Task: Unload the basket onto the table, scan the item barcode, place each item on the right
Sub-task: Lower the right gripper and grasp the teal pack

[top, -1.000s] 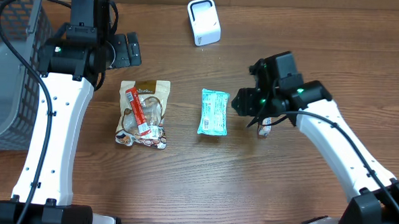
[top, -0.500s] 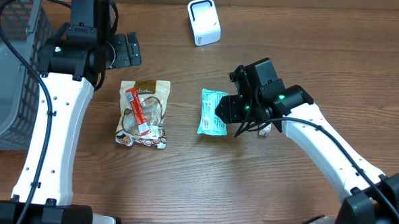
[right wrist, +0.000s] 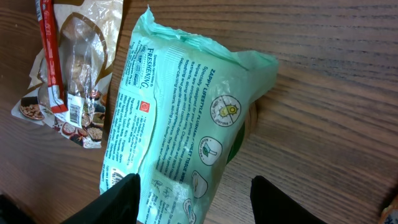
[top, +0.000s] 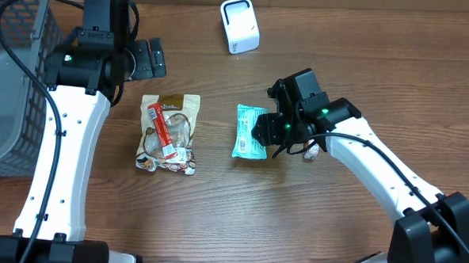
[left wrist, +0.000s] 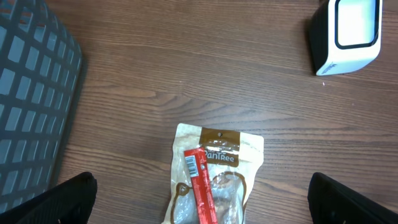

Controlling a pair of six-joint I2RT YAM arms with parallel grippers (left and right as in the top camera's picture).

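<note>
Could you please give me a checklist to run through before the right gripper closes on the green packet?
1. Jaws of the right gripper open: ok.
2. The green packet lies between them: ok.
3. The brown snack pouch lies apart from the packet: ok.
4. The scanner stands unobstructed: ok.
5. The left gripper is open and away from the packet: ok.
6. Barcode found on the packet: cannot tell.

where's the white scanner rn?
Top centre of the overhead view: the white box-shaped scanner stands beyond the teal plastic packet and the brown snack pouch.
</note>
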